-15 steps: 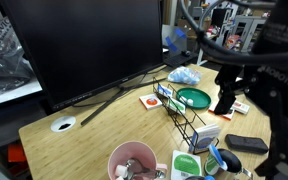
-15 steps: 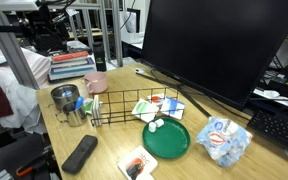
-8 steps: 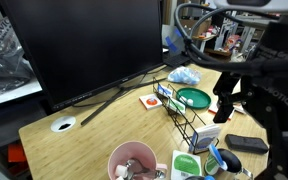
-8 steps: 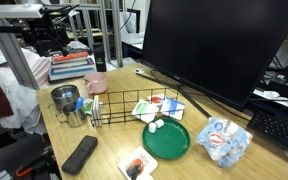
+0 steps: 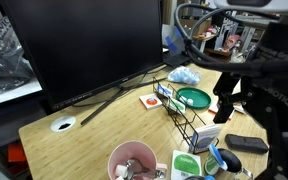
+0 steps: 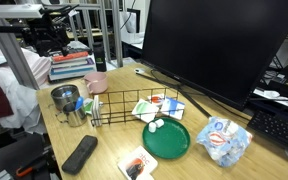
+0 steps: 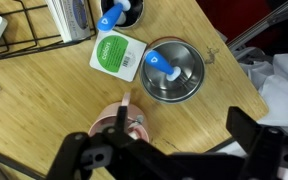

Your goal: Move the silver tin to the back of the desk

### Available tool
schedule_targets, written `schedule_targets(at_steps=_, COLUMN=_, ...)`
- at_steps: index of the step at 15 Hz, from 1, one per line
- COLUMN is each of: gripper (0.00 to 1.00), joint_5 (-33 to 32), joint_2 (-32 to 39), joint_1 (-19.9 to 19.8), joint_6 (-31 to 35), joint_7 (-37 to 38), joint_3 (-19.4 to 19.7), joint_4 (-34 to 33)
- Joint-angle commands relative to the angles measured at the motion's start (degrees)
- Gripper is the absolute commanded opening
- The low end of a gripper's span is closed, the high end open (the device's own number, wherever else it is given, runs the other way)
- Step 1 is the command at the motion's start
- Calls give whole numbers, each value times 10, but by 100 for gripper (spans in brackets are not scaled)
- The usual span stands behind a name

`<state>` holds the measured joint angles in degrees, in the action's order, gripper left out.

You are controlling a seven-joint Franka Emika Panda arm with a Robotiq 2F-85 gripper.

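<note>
Silver tin (image 7: 174,70): upright on desk (image 7: 44,100) near a corner, beside green-and-white packet (image 7: 119,55) and pink cup (image 7: 119,122). Gripper (image 7: 182,142): jaws spread, empty, apart from tin.

Robot arm (image 5: 272,92): it changed pose in the first half of the last second. In an exterior view, its dark links swung lower, beyond the edge of the light wood-grain desk (image 5: 84,135).
White arm link (image 5: 256,5): it came into sight along the top of that exterior view, where only dark links had shown before.
Black two-finger gripper (image 5: 225,113): it sank slightly toward the desk edge, with its fingers spread apart in the wrist view (image 7: 169,145).
Black cable loop (image 5: 188,40): it opened into a wider curve above the desk edge.
Arm outline (image 6: 44,35): it shifted a little above the desk's corner.
</note>
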<state>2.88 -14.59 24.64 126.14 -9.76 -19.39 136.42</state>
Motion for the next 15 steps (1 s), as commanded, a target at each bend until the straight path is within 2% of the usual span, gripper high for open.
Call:
schedule_targets(at_steps=1, gripper=100, joint_5=-7, joint_2=11, joint_1=-4, joint_6=14, joint_7=-6, joint_3=-6, joint_4=-5)
schedule_targets(at_steps=10, gripper=100, joint_5=8, joint_2=92, joint_1=-21, joint_6=88, joint_7=-21, joint_3=11, joint_4=-5)
schedule_targets(at_steps=15, gripper=100, joint_5=25, joint_2=138, joint_1=-26, joint_6=112, joint_7=-66, joint_3=9, joint_4=-4)
